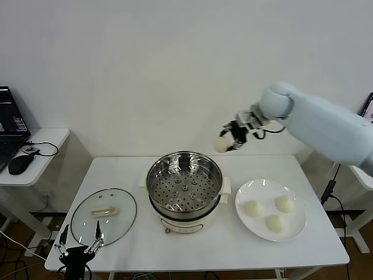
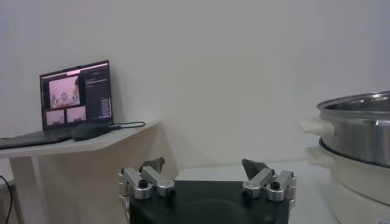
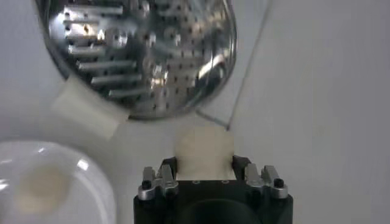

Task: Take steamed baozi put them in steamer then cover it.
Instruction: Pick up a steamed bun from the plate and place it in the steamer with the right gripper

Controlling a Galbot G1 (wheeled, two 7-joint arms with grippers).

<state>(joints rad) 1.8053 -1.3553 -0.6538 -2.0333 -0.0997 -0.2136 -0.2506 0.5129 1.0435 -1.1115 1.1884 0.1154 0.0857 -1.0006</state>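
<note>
My right gripper (image 1: 228, 140) is shut on a cream-white baozi (image 1: 221, 144) and holds it in the air behind and to the right of the steamer (image 1: 184, 188). In the right wrist view the baozi (image 3: 204, 152) sits between the fingers, with the steamer's perforated tray (image 3: 140, 55) beyond it. The steamer stands open and empty at the table's middle. Three baozi (image 1: 252, 208) (image 1: 284, 204) (image 1: 275, 223) lie on the white plate (image 1: 295, 233) to its right. The glass cover (image 1: 104, 213) lies flat to the steamer's left. My left gripper (image 1: 78, 241) is open and empty at the front left edge.
A side desk (image 1: 41, 153) at the far left carries a laptop (image 1: 9, 125) and a mouse (image 1: 20, 163); they also show in the left wrist view, the laptop (image 2: 76, 97) on its desk. The wall is close behind the table.
</note>
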